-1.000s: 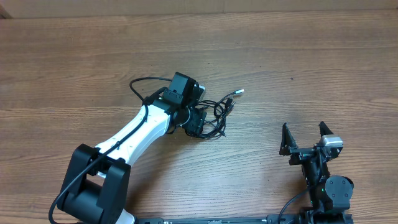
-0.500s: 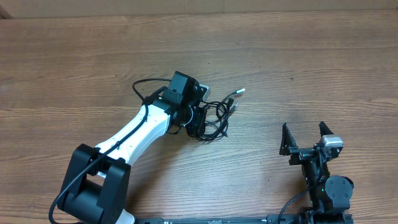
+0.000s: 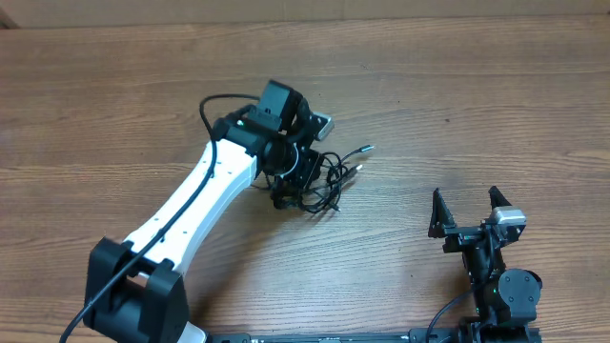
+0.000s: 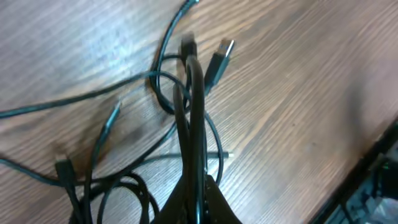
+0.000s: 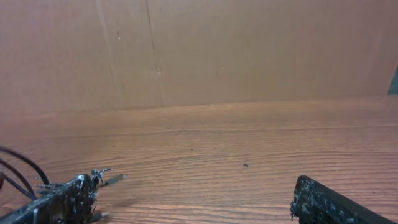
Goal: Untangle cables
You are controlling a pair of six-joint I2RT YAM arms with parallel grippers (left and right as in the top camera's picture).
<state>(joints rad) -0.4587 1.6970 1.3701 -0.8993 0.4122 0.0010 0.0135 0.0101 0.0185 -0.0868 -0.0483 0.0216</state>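
The cables (image 3: 333, 177) are a small black tangle held above the wooden table, with two plug ends (image 3: 366, 149) poking out to the right. My left gripper (image 3: 290, 188) points down into the tangle's left side. In the left wrist view its fingers (image 4: 200, 202) are shut on a black cable strand (image 4: 195, 93) that runs straight up from them, beside a silvery plug (image 4: 219, 56). Other loops (image 4: 127, 190) hang slack above the wood. My right gripper (image 3: 466, 211) stands open near the front right, apart from the cables. Between its fingers (image 5: 194, 184) there is only bare table.
A brown cardboard wall (image 5: 199, 50) closes off the far side of the table. The left arm's own thick black wire (image 3: 204, 103) loops out beside its wrist. The right wrist view catches a plug tip (image 5: 115, 179) at its left.
The left gripper has shut on a cable strand. The arm has stretched farther from its base, and the tangle has shifted slightly with it. The right arm has not moved.
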